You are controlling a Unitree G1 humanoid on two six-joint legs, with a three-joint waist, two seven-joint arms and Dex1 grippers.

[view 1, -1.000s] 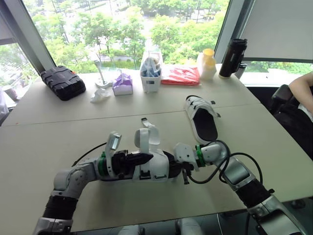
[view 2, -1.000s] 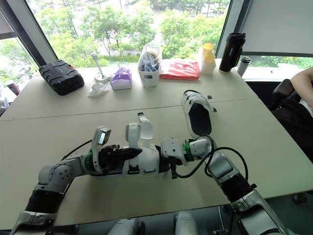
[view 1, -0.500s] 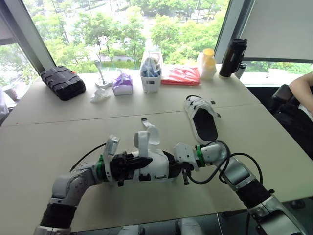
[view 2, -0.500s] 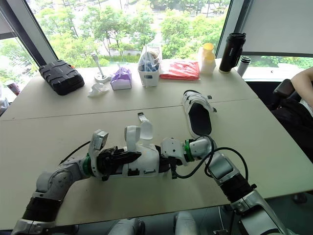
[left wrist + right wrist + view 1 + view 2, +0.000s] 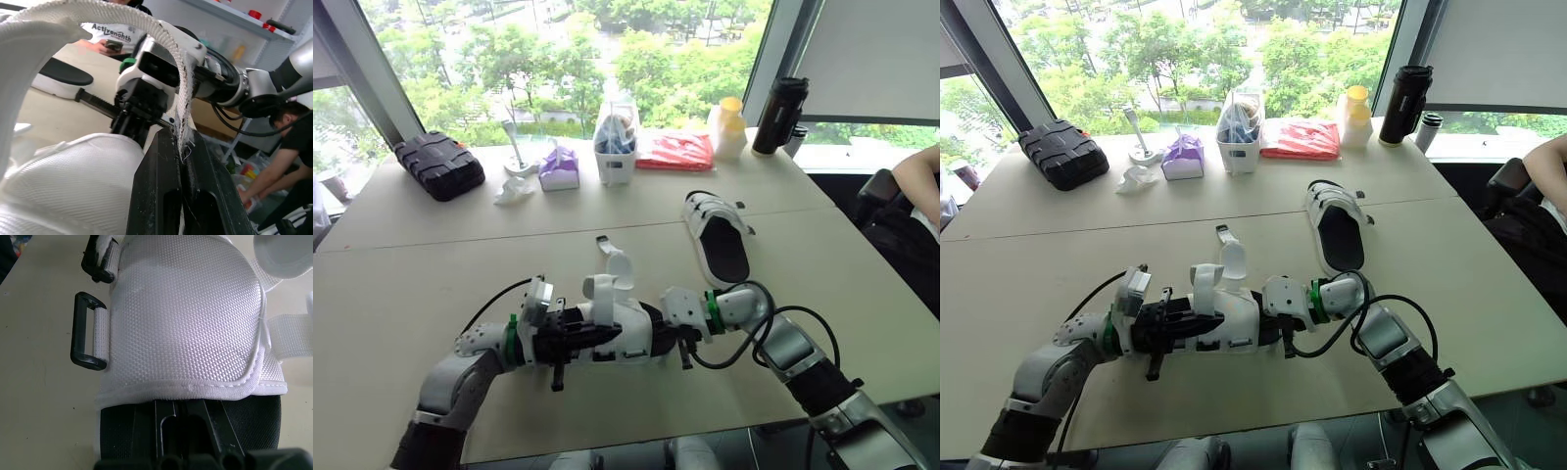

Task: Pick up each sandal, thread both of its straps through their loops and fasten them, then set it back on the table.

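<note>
Faintly, "Activ…" shirt (image 5: 105,32) behind sandal (image 5: 68,171)

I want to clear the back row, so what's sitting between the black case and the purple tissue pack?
A small white stand and a crumpled white tissue, seen in both eye views.

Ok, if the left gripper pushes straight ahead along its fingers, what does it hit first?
Most likely the right gripper, clamped on the sandal directly ahead. The left gripper is shut on the strap; the gap between them is hard to judge.
</note>
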